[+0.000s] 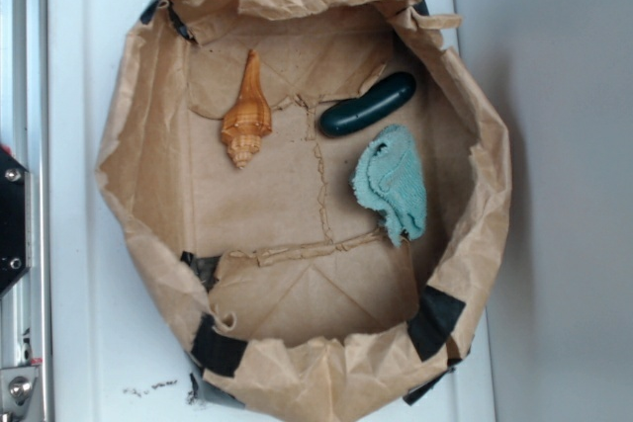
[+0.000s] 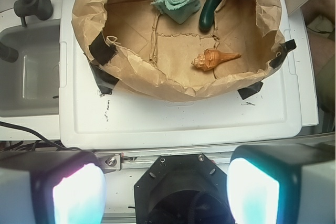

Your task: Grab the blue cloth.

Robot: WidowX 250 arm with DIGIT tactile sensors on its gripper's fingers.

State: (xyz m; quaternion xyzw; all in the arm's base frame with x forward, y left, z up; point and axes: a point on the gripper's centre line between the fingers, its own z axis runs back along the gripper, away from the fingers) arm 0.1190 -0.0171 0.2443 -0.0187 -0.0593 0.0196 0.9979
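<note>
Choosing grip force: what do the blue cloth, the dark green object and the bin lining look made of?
The blue cloth: soft terry fabric, fuzzy looped nap, limp folds. The dark green capsule: probably hard plastic or rubber, smooth with glossy highlights. The bin lining: crumpled brown kraft paper, matte and creased, held with black tape.

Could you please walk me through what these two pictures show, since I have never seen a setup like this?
This is a small robot arm with a camera on its wrist. The exterior view looks straight down on a brown paper bin taped at its corners, standing on a white board. The wrist view looks from the arm itself: the two pale glowing pads at the bottom belong to the gripper, whose jaws stand wide apart and hold nothing.

Three things lie in the bin: the blue cloth, a fuzzy teal rag; a dark green capsule-shaped object next to it; and an orange seashell apart from both. The gripper is well short of the bin. A grey sink shows beside the board.
</note>
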